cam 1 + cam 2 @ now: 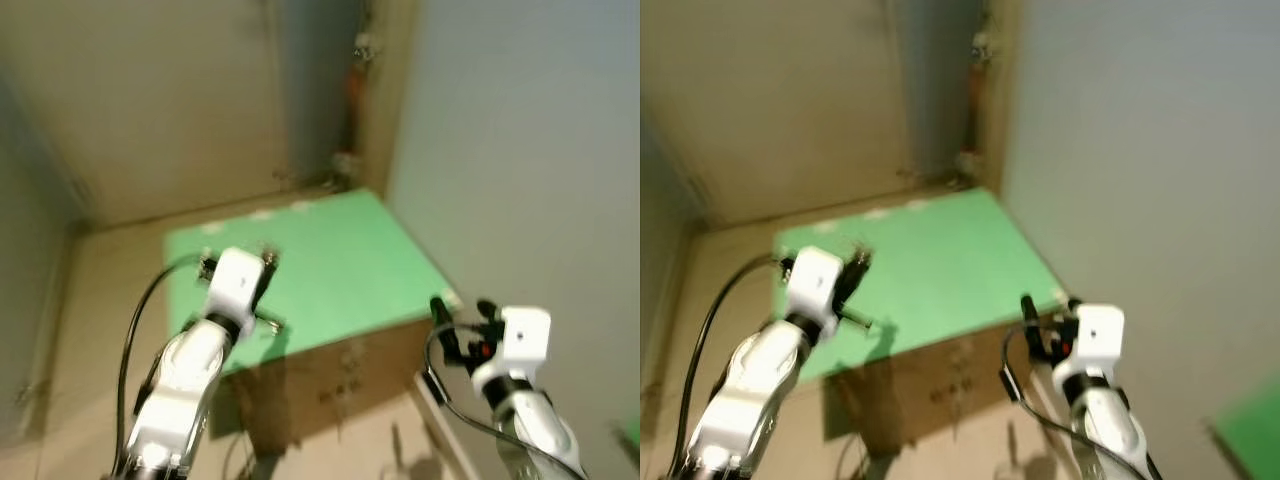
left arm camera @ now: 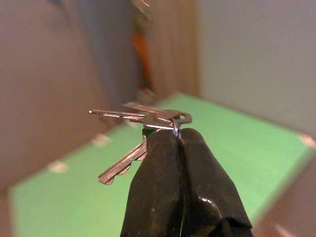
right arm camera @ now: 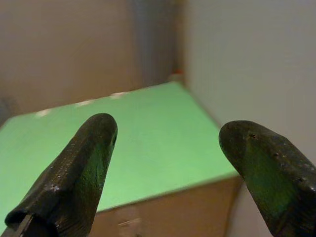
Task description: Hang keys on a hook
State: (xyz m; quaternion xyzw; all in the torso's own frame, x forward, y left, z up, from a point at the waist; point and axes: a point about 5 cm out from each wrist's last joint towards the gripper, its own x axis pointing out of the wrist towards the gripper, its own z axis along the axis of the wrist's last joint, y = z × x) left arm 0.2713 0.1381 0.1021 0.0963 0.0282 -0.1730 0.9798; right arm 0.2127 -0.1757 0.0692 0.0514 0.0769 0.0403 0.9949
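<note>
A: Where are we with the keys (image 2: pixel 143 129)?

B: We have them. Left gripper (image 2: pixel 177 139) is pinched tight on the split ring, fingers pressed together with no gap between them. The blades stick out past the fingertips, fanned, one drooping lower than the rest. The whole bunch hangs in the air above the green board (image 1: pixel 340 262), over its near edge.

A: Right side?

B: Right gripper (image 3: pixel 165 148) is spread wide and carries nothing. It sits off the near right corner of the green board, beside the cardboard box (image 1: pixel 330 385) under it.

A: How do we expect the bunch to behave?

B: Light, rigid metal, but loosely linked. The keys pivot freely on the ring, so we expect them to swing and clink when the arm moves. Smooth steel on rubbery pads could slip or twist if we relax. Not fragile.

A: Is the hold in a good spot?

B: We judge yes. Holding the ring itself leaves part of the loop free for a hook. Holding a blade would let the ring flop away.

A: Hook?

B: We can't pick one out. The corner behind the green board is too blurred. There's something small and orange up there, but we can't tell what.
</note>
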